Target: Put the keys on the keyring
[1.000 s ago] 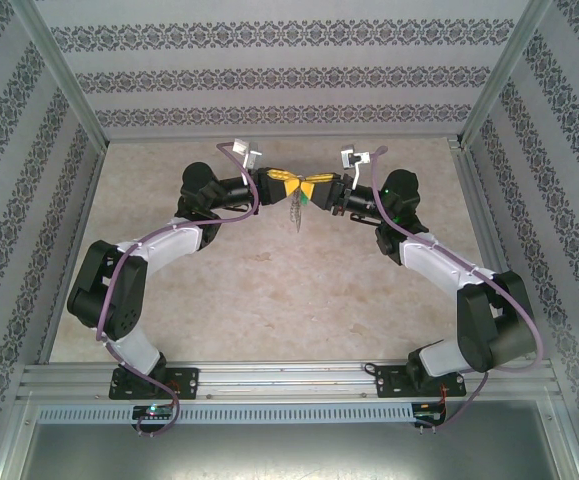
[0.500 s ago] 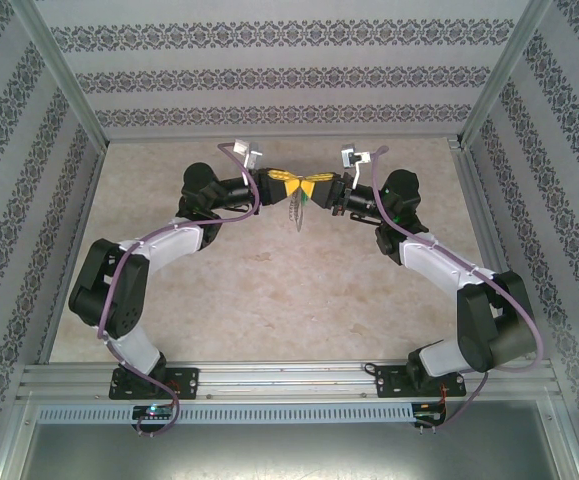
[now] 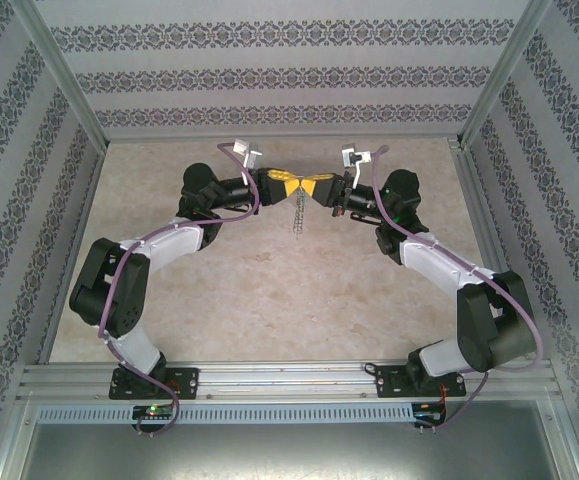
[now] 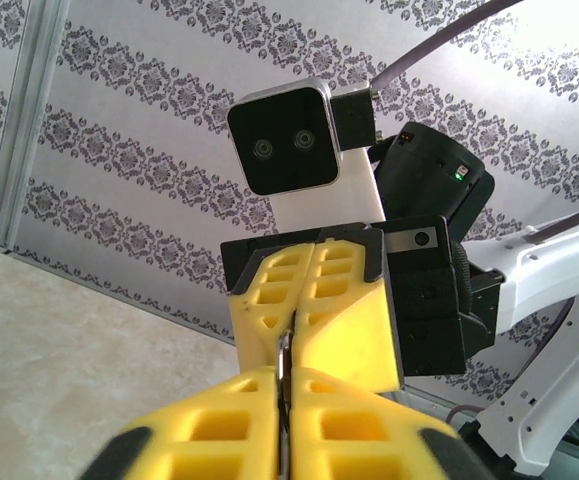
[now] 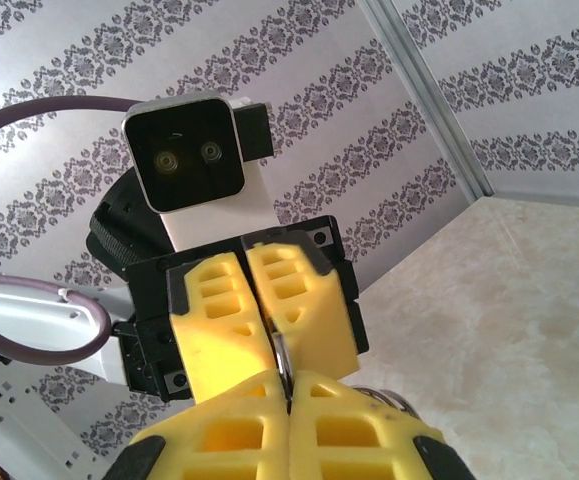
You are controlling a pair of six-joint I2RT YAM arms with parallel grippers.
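My left gripper and right gripper meet tip to tip above the far middle of the table. Both are shut on the keyring, whose thin chain-like fringe hangs straight down below the fingertips. In the left wrist view my left gripper pinches a thin grey metal edge of the keyring, with the right gripper pressed against it from the far side. In the right wrist view my right gripper clamps the keyring, and the left gripper faces it. The keys are hidden.
The beige marble-look table lies inside patterned walls with aluminium posts at the corners. A metal rail runs along the near edge by the arm bases. Silver wire coils peek out beside my right fingers.
My right gripper has closed fully on the keyring. The hanging fringe has swung from a tilt to straight down. A green speck seen by the right fingertips earlier has gone.
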